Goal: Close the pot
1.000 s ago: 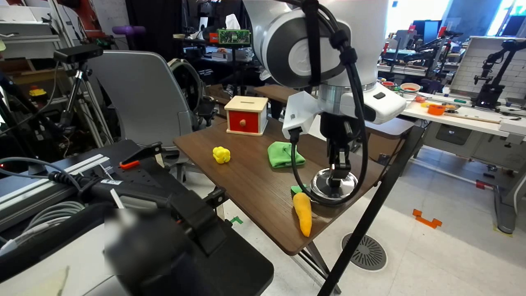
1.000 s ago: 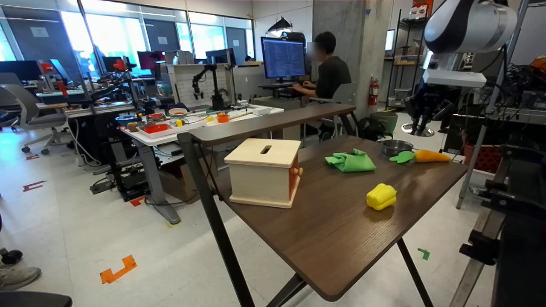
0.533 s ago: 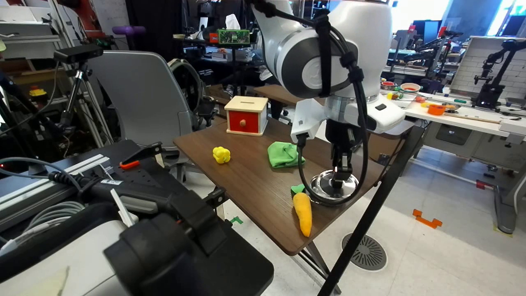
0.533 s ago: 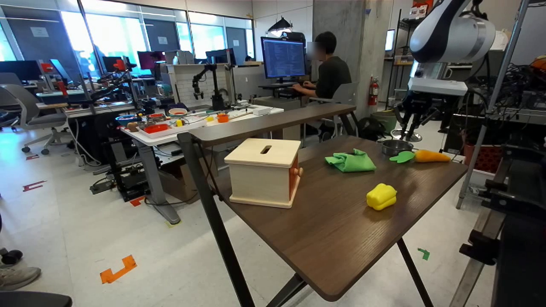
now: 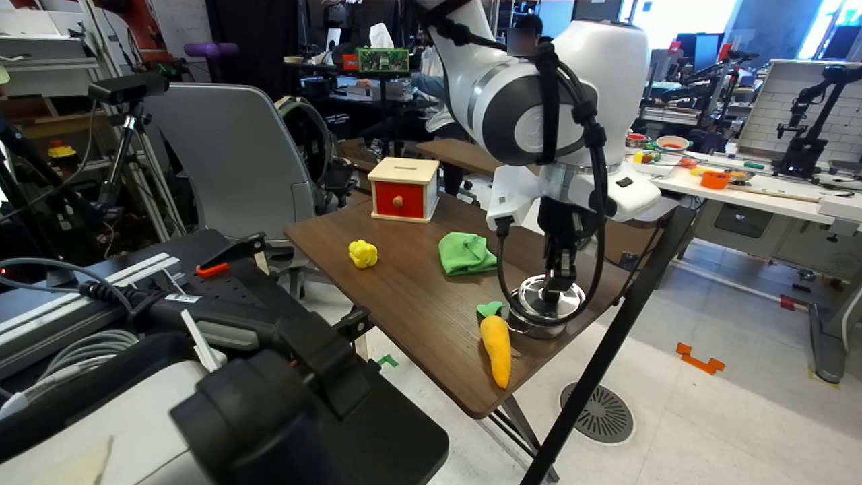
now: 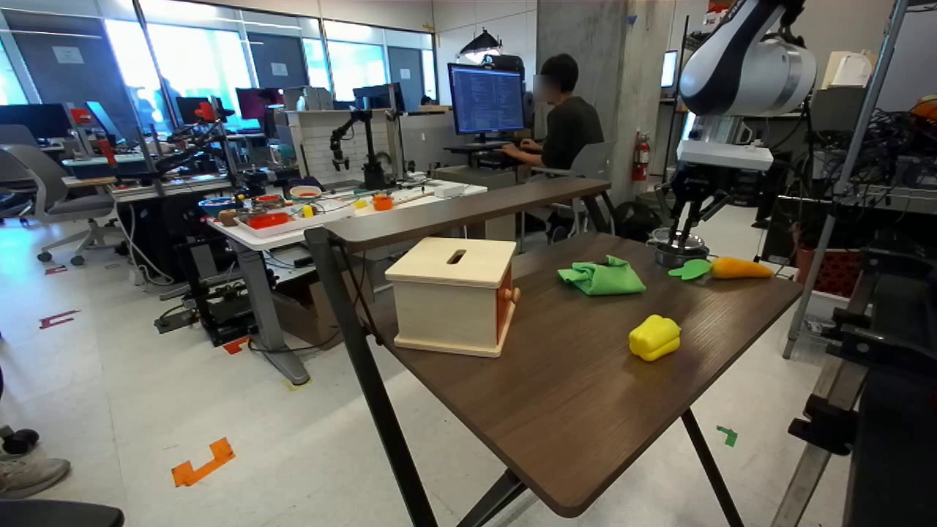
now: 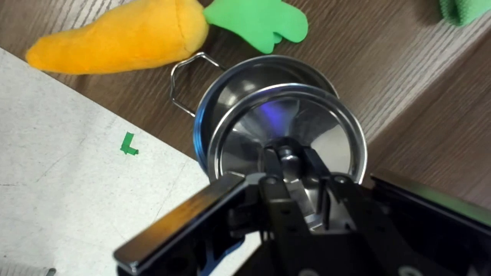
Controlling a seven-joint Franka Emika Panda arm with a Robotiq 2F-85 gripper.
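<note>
Along one worktop (image 5: pixel 417 296) edge stands one pot (image 7: pixel 234 92), just beside one carrot (image 7: pixel 130 42) near the corner. Over the pot, off-centre, is one lid (image 7: pixel 247 132), its knob (image 7: pixel 290 163) pinched in the claw (image 7: pixel 290 154); lid-to-pot contact unclear. One box (image 5: pixel 404 190) stands by the opposite corner, one cloth (image 5: pixel 467 254) between, one pepper (image 5: pixel 363 254) near the adjoining edge. Monitor (image 6: pixel 487 100) writing is too small to read.

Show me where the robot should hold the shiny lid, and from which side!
Best, I think, by the knob in the middle of the lid, from straight above. The knob sits on top and is narrow enough for the tool to pinch, as it does now; the whole lid looks too wide. That should leave the rim free to settle on the pot.
</note>
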